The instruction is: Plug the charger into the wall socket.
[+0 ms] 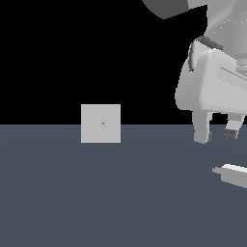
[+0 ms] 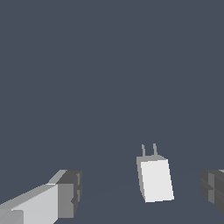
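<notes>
The charger (image 1: 234,174), a small pale grey-white block, lies on the dark floor at the exterior view's right edge, partly cut off. In the wrist view the charger (image 2: 155,178) lies flat with two thin prongs at one end. My gripper (image 1: 216,134) hangs open and empty just above the charger, not touching it. In the wrist view its two fingertips (image 2: 70,192) stand well apart on either side of the charger. The wall socket (image 1: 101,123), a flat upright light-grey square plate with a tiny orange dot at its centre, stands far off toward the exterior view's left.
A dark grey-blue floor (image 1: 120,202) runs across the lower half of the exterior view under a black background. The arm's white body (image 1: 217,82) fills the upper right.
</notes>
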`<act>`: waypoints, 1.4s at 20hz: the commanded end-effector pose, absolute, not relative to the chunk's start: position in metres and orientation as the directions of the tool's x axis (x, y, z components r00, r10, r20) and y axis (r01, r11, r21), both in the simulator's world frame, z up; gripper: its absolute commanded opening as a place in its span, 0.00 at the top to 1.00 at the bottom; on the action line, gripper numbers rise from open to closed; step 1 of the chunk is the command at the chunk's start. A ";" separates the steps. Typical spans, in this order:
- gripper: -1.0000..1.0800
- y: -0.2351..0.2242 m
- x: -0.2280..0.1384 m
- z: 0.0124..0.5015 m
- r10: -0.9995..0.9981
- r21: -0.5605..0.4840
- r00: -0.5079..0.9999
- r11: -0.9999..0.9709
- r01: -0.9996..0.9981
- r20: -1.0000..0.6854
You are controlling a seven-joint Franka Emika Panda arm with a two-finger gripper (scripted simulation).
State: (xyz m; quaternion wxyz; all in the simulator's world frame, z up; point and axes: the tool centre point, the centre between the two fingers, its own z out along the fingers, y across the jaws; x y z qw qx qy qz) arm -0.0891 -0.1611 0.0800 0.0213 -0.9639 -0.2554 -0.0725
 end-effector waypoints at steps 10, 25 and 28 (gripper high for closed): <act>0.04 -0.191 -0.092 0.064 0.557 0.000 0.812 -0.825 0.566 0.174; 0.04 -0.194 -0.092 0.044 0.565 0.000 0.806 -0.819 0.573 0.176; 0.04 -0.194 -0.093 0.029 0.565 0.000 0.806 -0.819 0.574 0.176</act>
